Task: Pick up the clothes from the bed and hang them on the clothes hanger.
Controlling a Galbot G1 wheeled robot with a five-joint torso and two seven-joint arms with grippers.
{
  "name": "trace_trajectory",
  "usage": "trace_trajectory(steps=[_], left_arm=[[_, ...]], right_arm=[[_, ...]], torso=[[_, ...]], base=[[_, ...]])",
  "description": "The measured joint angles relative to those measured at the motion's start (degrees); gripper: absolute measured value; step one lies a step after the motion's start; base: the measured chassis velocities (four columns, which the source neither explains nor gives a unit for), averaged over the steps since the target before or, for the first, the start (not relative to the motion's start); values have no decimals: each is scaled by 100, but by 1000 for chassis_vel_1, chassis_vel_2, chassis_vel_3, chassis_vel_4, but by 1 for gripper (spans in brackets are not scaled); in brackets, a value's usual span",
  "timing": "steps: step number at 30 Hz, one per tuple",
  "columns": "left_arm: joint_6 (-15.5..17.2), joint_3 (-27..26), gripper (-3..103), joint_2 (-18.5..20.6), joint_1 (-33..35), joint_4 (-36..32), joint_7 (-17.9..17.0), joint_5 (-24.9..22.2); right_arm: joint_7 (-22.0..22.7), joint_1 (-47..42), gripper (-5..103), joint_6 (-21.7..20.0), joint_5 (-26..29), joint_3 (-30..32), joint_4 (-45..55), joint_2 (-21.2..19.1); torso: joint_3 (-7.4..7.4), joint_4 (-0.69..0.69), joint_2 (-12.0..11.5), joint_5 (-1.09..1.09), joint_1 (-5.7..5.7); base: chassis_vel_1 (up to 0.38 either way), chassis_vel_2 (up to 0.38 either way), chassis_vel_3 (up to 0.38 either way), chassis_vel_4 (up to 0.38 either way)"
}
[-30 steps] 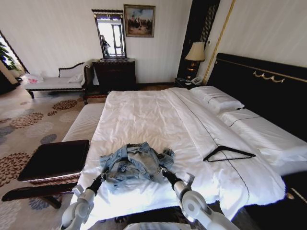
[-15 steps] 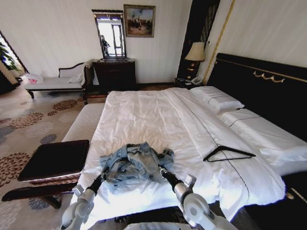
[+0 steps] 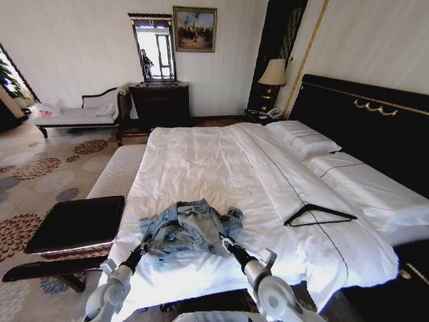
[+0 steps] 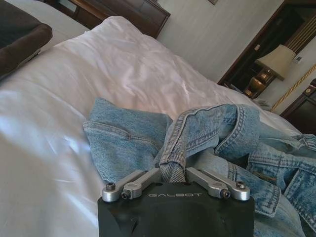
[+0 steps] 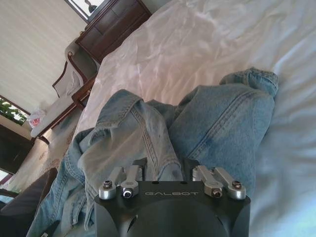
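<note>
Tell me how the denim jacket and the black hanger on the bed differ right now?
The jacket is a crumpled light-blue heap near the foot of the bed; the hanger is a thin black triangle lying flat, farther right by the pillows. The left gripper is closed on a fold of the jacket and the right gripper is still closing on another, while nothing touches the hanger. Both rest on the white sheet.

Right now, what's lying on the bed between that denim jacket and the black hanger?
Nothing but bare white sheet on the bed, seen in the head view: the denim jacket lies bunched near the foot, the black hanger apart, toward the pillows.
</note>
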Motion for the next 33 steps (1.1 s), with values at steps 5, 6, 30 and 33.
trace_trajectory(steps=[5, 6, 30, 33], left_arm=[[-7, 2, 3, -3, -3, 13, 13, 3], [-7, 2, 3, -3, -3, 13, 13, 3], [-482, -428, 3, 563, -262, -2063, -810, -130], [-367, -620, 3, 894, -482, -2416, -1114, -605]], right_arm=[[-55, -28, 27, -3, -29, -44, -29, 35], [-55, -28, 27, -3, -29, -44, -29, 35], [-2167, 741, 1, 1317, -1962, 465, -209, -286], [-2450, 1247, 1, 1450, -1761, 567, -189, -471]], torso=[[0, 0, 0, 0, 0], [0, 0, 0, 0, 0], [0, -1, 0, 1, 0], [1, 1, -1, 0, 0]], base=[[0, 0, 0, 0], [0, 0, 0, 0], [0, 0, 0, 0], [0, 0, 0, 0]])
